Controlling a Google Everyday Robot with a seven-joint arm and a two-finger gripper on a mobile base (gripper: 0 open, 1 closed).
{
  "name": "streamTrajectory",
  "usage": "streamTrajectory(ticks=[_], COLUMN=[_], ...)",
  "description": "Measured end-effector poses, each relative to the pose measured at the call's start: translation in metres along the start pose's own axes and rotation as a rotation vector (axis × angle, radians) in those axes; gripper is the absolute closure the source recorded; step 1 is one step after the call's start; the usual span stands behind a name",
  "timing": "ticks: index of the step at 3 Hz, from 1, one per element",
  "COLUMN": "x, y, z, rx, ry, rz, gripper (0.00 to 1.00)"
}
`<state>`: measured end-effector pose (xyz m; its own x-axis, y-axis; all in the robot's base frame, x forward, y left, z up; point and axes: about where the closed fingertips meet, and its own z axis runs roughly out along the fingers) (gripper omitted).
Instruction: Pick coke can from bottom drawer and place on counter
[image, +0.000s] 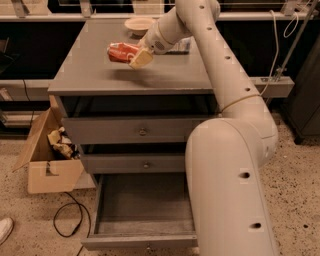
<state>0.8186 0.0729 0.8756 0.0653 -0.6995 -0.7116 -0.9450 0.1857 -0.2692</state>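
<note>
The red coke can (120, 52) lies on its side in my gripper (137, 55), which is opening to release it a little above the grey counter (95, 75), over its middle. A shadow falls on the counter just below the can. The bottom drawer (142, 210) is pulled open at the foot of the cabinet and its grey tray shows nothing inside. My arm reaches in from the right and hides the cabinet's right side.
A pale bowl (139, 23) stands at the counter's back edge, with a dark flat object (180, 47) behind my wrist. A cardboard box (47, 155) with crumpled paper sits left of the cabinet. A black cable (67, 220) lies on the floor.
</note>
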Motion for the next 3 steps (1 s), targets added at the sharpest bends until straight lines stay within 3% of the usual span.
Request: streamTrajectory(ticks=[1, 2, 3], x=[0.001, 0.005, 0.011], y=[-0.004, -0.015, -0.028], z=[0.004, -0.004, -0.020], rx=[-0.005, 0.024, 0.069], ry=[-0.001, -0.007, -0.011], rz=[0.008, 0.030, 0.051], gripper=[0.14, 0.00, 0.00])
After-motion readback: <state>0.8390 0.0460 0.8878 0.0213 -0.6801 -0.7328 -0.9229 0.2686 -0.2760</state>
